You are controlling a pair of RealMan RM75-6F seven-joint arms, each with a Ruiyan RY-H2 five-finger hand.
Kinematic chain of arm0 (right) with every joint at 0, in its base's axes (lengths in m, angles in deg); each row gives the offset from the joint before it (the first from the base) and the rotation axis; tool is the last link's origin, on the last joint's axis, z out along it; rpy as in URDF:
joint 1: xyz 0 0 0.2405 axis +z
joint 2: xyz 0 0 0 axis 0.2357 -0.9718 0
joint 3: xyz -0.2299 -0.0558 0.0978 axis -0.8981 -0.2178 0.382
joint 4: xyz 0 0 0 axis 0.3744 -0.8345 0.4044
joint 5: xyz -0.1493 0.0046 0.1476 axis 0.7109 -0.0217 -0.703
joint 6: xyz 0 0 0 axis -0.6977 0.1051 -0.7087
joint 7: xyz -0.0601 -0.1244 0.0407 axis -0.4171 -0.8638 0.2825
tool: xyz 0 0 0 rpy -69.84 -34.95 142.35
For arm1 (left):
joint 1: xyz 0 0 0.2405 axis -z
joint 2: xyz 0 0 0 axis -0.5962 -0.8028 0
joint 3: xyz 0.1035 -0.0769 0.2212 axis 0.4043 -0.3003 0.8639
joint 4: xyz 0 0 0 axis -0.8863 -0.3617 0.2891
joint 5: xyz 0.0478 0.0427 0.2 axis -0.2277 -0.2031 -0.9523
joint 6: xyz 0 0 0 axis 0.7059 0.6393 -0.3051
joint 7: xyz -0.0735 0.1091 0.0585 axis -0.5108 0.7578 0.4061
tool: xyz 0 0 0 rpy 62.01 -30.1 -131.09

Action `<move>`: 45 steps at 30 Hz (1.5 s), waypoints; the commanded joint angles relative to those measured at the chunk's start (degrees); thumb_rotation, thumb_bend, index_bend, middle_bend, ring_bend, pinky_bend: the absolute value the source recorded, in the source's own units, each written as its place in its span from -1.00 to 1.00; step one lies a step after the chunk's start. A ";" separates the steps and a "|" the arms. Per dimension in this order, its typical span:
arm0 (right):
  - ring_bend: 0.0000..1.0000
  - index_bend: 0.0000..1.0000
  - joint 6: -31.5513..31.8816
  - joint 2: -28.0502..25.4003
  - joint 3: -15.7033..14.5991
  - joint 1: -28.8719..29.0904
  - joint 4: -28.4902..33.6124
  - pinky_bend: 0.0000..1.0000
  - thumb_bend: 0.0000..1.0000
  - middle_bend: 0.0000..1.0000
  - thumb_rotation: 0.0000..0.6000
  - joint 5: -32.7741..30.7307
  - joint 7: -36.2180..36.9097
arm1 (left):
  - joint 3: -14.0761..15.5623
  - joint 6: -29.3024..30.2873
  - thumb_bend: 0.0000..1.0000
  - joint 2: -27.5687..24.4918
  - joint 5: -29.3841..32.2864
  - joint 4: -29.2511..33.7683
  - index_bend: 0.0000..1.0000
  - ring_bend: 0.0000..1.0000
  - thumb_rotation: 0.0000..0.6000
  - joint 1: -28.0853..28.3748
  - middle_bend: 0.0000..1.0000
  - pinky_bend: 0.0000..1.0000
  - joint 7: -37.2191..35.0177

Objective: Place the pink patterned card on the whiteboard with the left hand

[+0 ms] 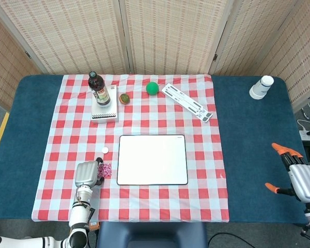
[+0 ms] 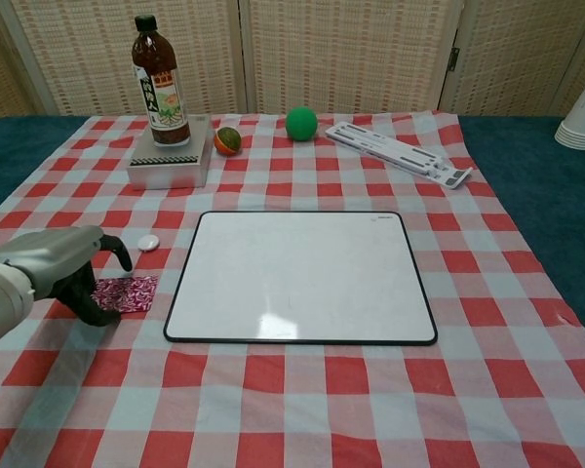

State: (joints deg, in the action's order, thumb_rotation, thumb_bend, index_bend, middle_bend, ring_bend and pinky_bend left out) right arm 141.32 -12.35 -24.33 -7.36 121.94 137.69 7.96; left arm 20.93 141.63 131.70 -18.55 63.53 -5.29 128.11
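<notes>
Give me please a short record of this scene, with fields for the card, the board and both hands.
card: pink patterned card flat on the checked cloth, left of the board
board: white rectangular whiteboard, nothing on it
left hand: left hand at the card's left end, dark fingers touching it; grasp unclear
right hand: right hand off to the right, holding nothing

A blue table (image 1: 36, 134) carries a red checked cloth (image 1: 206, 155) and, directly on the blue, stacked paper cups (image 1: 261, 87).
</notes>
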 commanded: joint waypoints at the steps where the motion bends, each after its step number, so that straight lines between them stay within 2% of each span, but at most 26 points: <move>1: -1.00 -0.91 0.01 0.02 0.03 -0.01 -0.04 -0.75 -1.00 -0.81 1.00 -0.03 0.05 | 0.12 -0.02 -0.43 0.17 0.08 -0.51 -0.38 1.00 1.00 0.30 1.00 0.91 -0.38; 22: -1.00 -0.90 0.06 0.28 0.25 0.00 -0.23 -0.76 -1.00 -0.81 1.00 -0.24 -0.11 | 0.66 0.62 -0.42 -0.36 1.17 -1.07 -0.22 1.00 1.00 1.55 1.00 0.92 -2.00; 31: -1.00 -0.90 0.07 0.20 0.29 -0.02 -0.17 -0.76 -1.00 -0.81 1.00 -0.29 -0.06 | 0.31 1.98 -0.42 -1.54 0.53 1.56 -0.21 1.00 1.00 2.23 1.00 0.92 -1.66; 39: -1.00 -0.90 0.54 -0.01 0.26 -0.27 -0.04 -0.75 -1.00 -0.81 1.00 -0.10 0.21 | -1.57 4.00 -0.42 1.02 -0.01 5.60 -0.22 1.00 1.00 7.00 1.00 0.92 4.24; 45: -1.00 -0.90 1.13 -0.22 0.29 -0.54 -0.30 -0.75 -1.00 -0.81 1.00 0.15 1.00 | -5.32 5.29 -0.42 4.96 1.44 6.23 -0.23 1.00 1.00 12.92 1.00 0.91 10.35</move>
State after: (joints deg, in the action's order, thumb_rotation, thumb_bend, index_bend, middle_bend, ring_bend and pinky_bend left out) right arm 142.42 -12.54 -24.05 -7.88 121.67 137.82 8.93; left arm 16.87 146.36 135.30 -17.64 69.49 5.97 136.80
